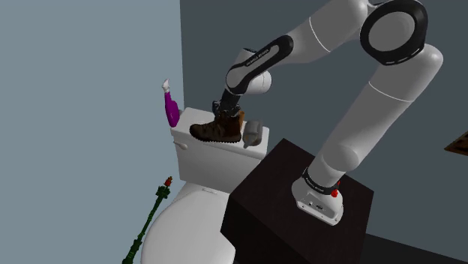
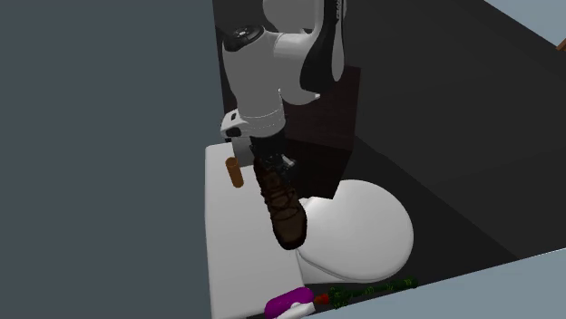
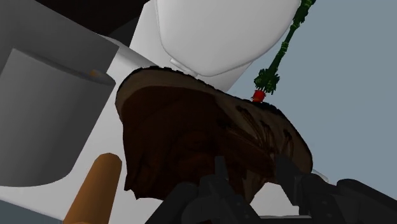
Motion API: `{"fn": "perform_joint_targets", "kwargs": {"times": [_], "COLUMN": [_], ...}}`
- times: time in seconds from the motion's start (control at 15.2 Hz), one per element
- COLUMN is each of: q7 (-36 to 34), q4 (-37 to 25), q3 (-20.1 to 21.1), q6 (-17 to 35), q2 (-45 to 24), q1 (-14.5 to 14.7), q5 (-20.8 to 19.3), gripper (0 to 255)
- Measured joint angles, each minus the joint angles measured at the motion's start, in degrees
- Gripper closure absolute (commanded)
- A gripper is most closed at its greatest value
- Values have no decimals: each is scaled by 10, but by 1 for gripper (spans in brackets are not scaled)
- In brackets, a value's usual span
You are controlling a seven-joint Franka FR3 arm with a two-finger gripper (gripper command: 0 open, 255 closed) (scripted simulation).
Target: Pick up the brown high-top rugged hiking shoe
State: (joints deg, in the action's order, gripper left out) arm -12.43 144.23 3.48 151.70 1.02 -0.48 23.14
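Note:
A brown high-top hiking shoe (image 1: 216,130) with a rugged sole lies on the white toilet tank lid (image 1: 196,152). Whether its sole still touches the lid I cannot tell. My gripper (image 1: 228,110) comes down onto the shoe's ankle collar from above. In the wrist view the black fingers (image 3: 220,177) clasp the dark collar of the shoe (image 3: 191,127) between them, so my gripper (image 3: 252,175) is shut on it. In the second exterior view the shoe (image 2: 282,207) points away from the gripper (image 2: 264,156), with its toe over the tank's edge by the bowl.
A purple spray bottle (image 1: 171,109) stands at the tank's far end. A brown cylinder (image 2: 234,171) and a grey block (image 1: 253,133) sit close to the shoe. Below are the white toilet lid (image 2: 363,227) and a green brush (image 1: 148,221). My dark stand (image 1: 292,214) adjoins the toilet.

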Motion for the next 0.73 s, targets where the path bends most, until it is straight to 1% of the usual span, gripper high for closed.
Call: {"fn": "perform_joint_targets", "kwargs": {"times": [0.73], "q7": [-42], "q4": [-21], "q3": [-3], "q6": [-88], "q2": [69], "q1": [-9], "q5": [-41], "gripper": [255]}}
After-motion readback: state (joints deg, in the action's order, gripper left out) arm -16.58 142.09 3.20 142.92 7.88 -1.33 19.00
